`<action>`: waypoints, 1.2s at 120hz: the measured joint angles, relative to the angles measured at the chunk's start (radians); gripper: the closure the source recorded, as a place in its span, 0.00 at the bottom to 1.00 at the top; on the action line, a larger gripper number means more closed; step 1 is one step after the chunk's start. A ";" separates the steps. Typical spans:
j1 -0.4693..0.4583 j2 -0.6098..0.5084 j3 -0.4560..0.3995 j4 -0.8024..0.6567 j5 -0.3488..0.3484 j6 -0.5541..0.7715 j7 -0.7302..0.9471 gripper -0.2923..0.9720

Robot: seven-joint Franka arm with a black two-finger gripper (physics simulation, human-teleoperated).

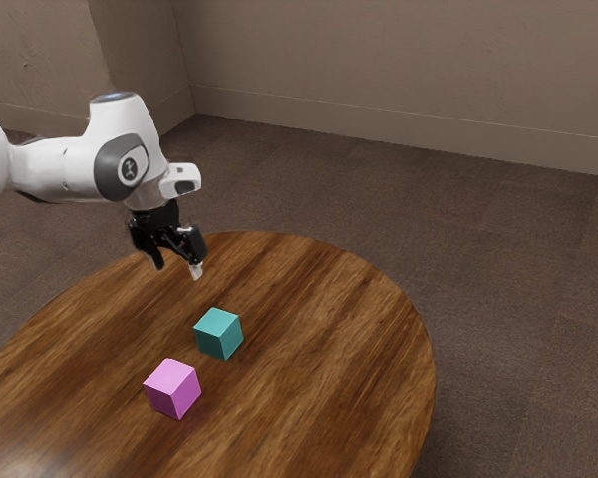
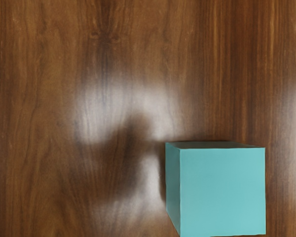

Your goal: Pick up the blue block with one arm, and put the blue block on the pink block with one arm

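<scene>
My hand (image 1: 177, 266) hangs released above the bench (image 1: 329, 299), fingers apart. The exterior view shows the pink block (image 1: 172, 387) near the blue block (image 1: 218, 333); the wrist view shows a shadow (image 2: 130, 153) beside the blue one.

No text, label or number can be read; the mark on the arm's joint cap (image 1: 132, 167) is illegible.

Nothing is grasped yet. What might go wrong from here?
The claw hangs to one side of the blue block, not over it; a straight descent would likely miss. The pink block sits close beside the blue one, so an open finger may nudge it during the grasp.
</scene>
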 joint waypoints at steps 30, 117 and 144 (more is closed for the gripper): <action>-0.032 0.047 -0.017 -0.033 -0.014 0.092 -0.005 0.23; -0.041 0.158 -0.060 -0.060 -0.092 0.163 -0.011 0.23; -0.038 0.217 -0.061 -0.041 -0.103 0.179 -0.011 0.23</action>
